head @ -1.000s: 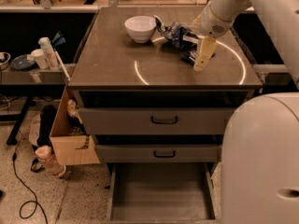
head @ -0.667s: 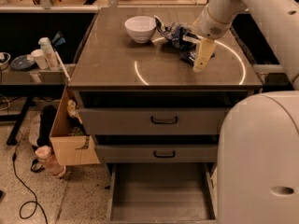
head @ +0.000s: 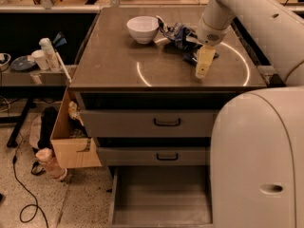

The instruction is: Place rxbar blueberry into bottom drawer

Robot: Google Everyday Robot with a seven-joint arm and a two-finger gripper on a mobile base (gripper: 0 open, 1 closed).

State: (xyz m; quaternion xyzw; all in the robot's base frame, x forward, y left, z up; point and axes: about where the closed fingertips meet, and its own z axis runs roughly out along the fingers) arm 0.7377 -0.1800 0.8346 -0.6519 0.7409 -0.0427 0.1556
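Observation:
The rxbar blueberry (head: 191,57) shows as a dark navy shape lying flat on the cabinet top, mostly hidden behind my gripper (head: 204,64). The gripper points down right over the bar, at the right of the cabinet top, close to the surface. The bottom drawer (head: 161,196) is pulled out at the foot of the cabinet, and its grey floor is bare.
A white bowl (head: 143,28) stands at the back of the cabinet top (head: 114,63), with a wrinkly blue-and-white chip bag (head: 176,32) beside it. The two upper drawers (head: 142,123) are shut. A cardboard box (head: 71,137) leans on the cabinet's left side. My white base (head: 259,160) fills the lower right.
The gripper has come down and slightly toward the front edge, over the bar. The bowl, the bag and the drawers have not moved.

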